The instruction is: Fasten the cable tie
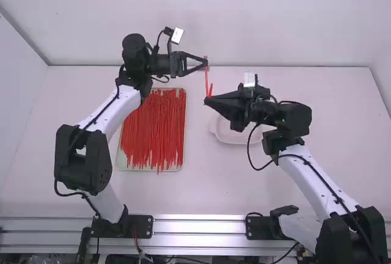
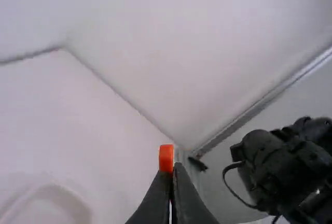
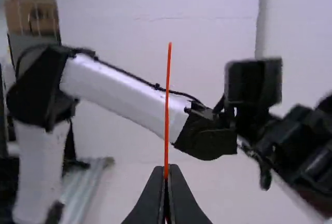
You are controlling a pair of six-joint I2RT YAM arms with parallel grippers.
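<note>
Red spare ties (image 1: 153,129) fill the tray (image 1: 182,157) on the tabletop (image 1: 330,93), nearest the arm bases. Beyond it, the right tool (image 1: 208,100) is pressed together on the lower end of the cable tie (image 1: 209,84), which stands nearly upright in the air. Farther off, the left tool (image 1: 206,63) pinches its upper end. Both holds look slight. If either arm twists or pulls, the strip may slip free or buckle, and its ends would never meet.

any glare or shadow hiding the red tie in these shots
High view: even light, no glare, cable tie plain against the table. Right wrist view: a clean red line across the left arm. Left wrist view: orange tip lit above shut jaws.
</note>
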